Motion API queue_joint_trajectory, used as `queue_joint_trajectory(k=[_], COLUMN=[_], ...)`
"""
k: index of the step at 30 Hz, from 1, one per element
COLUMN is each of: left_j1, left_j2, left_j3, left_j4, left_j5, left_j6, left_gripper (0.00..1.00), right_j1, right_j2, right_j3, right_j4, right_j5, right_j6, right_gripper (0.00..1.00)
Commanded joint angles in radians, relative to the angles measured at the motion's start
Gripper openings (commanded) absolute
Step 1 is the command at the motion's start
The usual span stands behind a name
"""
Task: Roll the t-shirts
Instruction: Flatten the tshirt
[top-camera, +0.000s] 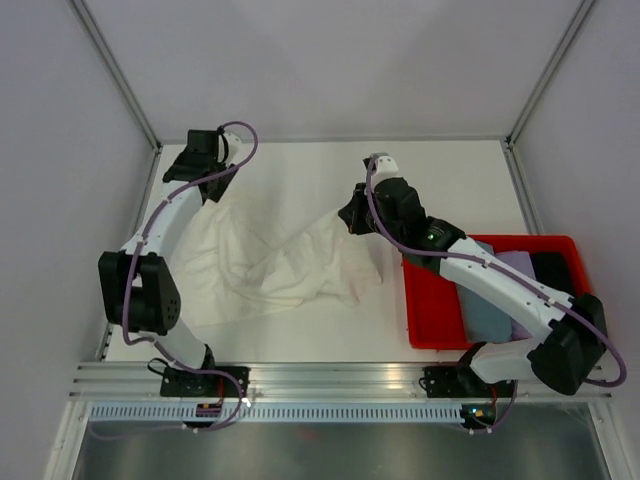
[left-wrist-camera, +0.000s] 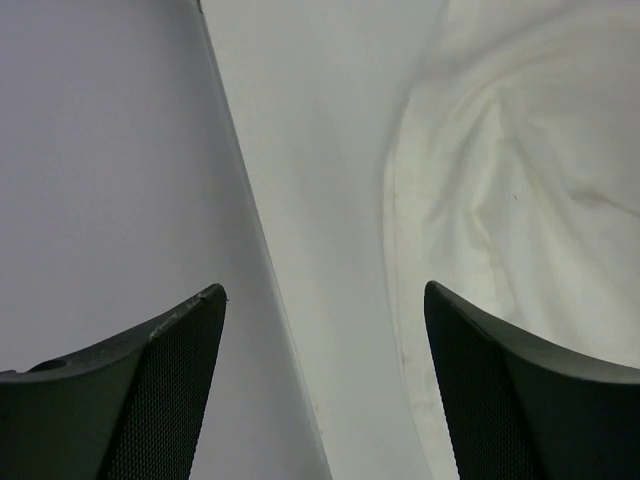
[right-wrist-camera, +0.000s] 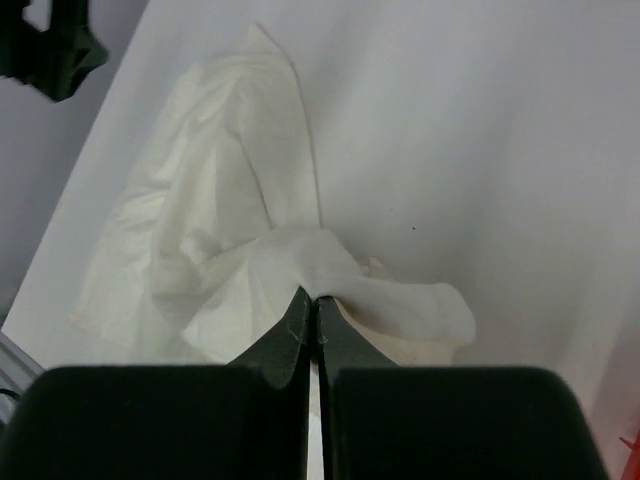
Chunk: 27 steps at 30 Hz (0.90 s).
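Observation:
A wrinkly cream t-shirt (top-camera: 270, 265) lies spread on the white table, left of centre. My right gripper (top-camera: 352, 220) is shut on the shirt's upper right edge and holds that part lifted. In the right wrist view the cloth (right-wrist-camera: 200, 200) is pinched at the tips of the right gripper (right-wrist-camera: 312, 298). My left gripper (top-camera: 208, 192) hovers at the shirt's far left corner. The left wrist view shows the left gripper (left-wrist-camera: 322, 290) open with mostly bare table between the fingers. The shirt's hem (left-wrist-camera: 520, 180) lies beside and under the right finger there.
A red bin (top-camera: 430, 310) stands at the right near edge, holding a grey-blue shirt (top-camera: 490, 310), a lilac one (top-camera: 520, 265) and a black one (top-camera: 552, 268). White walls close in the table at the back and sides. The metal rail (top-camera: 330, 380) runs along the near edge.

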Motion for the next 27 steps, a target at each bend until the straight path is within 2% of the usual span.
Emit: queue_joint_trajectory(k=[1,4,8,9,11,12,13,15,19,24,27], left_j1=[0.006,0.006,0.037,0.049,0.075,0.077,0.081,0.087,0.112,0.113,0.204], left_j2=[-0.214,-0.435,-0.637,-0.674,-0.765,-0.791,-0.831,-0.839,-0.773,-0.584,-0.476], left_j3=[-0.021,-0.156,-0.414,-0.539,-0.670,-0.787,-0.839,-0.943,-0.960,-1.008,-1.008], left_j4=[-0.067,-0.182,-0.507,-0.553,-0.604,-0.603,-0.589,-0.537,-0.460,-0.314,-0.196], left_j5=[0.106,0.215,0.191,0.171,0.128,0.117,0.098,0.090,0.162,0.174,0.191], left_j6=[-0.028,0.035,0.176,0.222,0.271,0.314,0.332,0.372,0.383,0.418,0.451], left_gripper=[0.85,0.86,0.94,0.95,0.99,0.99,1.00,1.00,1.00,0.99,0.96], right_j1=[-0.076,-0.093,-0.101,-0.102,-0.102,-0.102,-0.102,-0.102,-0.102,-0.101,-0.102], right_j2=[0.062,0.111,0.149,0.154,0.162,0.171,0.175,0.192,0.218,0.200,0.199], right_j3=[0.020,0.023,0.012,0.008,-0.001,0.000,0.002,0.005,0.017,-0.029,-0.025], right_j4=[0.032,0.039,0.052,0.059,0.076,0.079,0.076,0.073,0.053,0.096,0.082], right_j5=[-0.065,-0.059,-0.059,-0.062,-0.065,-0.068,-0.071,-0.085,-0.103,-0.103,-0.102], right_j6=[0.038,0.025,0.002,0.000,-0.006,-0.009,-0.011,-0.012,-0.014,0.018,0.014], right_gripper=[0.00,0.00,0.00,0.00,0.00,0.00,0.00,0.00,0.00,0.00,0.00])
